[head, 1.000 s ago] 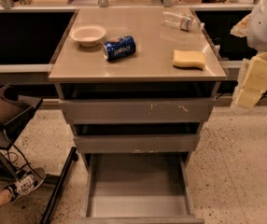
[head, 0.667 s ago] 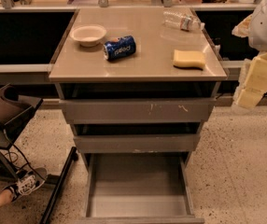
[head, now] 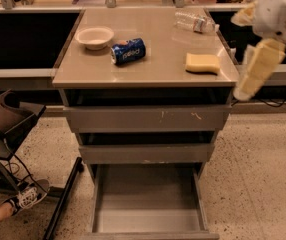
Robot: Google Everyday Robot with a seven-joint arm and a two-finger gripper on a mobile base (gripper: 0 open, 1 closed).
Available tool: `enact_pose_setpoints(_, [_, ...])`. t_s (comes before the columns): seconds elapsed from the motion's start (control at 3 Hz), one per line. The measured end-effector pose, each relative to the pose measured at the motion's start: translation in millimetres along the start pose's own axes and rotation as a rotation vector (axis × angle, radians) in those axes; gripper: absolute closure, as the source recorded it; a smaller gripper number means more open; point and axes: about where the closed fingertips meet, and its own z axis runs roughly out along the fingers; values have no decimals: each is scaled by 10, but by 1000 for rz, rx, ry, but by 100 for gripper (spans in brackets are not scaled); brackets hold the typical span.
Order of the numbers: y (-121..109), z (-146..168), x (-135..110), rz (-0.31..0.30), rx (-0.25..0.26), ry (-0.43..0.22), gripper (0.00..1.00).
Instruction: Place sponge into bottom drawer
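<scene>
Sponge [head: 202, 63] flat on surface [head: 158, 51], long axis left-right, near and left of end effector [head: 253, 68]; nothing held, fully open

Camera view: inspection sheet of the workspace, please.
Surface: grey cabinet top, four items on it.
Job's things: sponge lies near the top's right front corner; bottom drawer pulled open, nothing seen inside.
Clutter: white bowl, blue soda can on its side, clear bottle lying back right.
Grippers: gripper hangs off the cabinet's right edge, apart from the sponge.
Cables: dark cable low behind the gripper.
Surroundings: speckled floor, dark stand and a person's shoe at left.
</scene>
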Motion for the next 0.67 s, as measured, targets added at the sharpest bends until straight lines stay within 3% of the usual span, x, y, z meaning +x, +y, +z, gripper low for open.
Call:
enact_pose_setpoints(0.33, [-508,518,-174,-18,-104,-46,0])
enact_pose_setpoints(0.67, [-846,981,-442,-23,-206,-57,0])
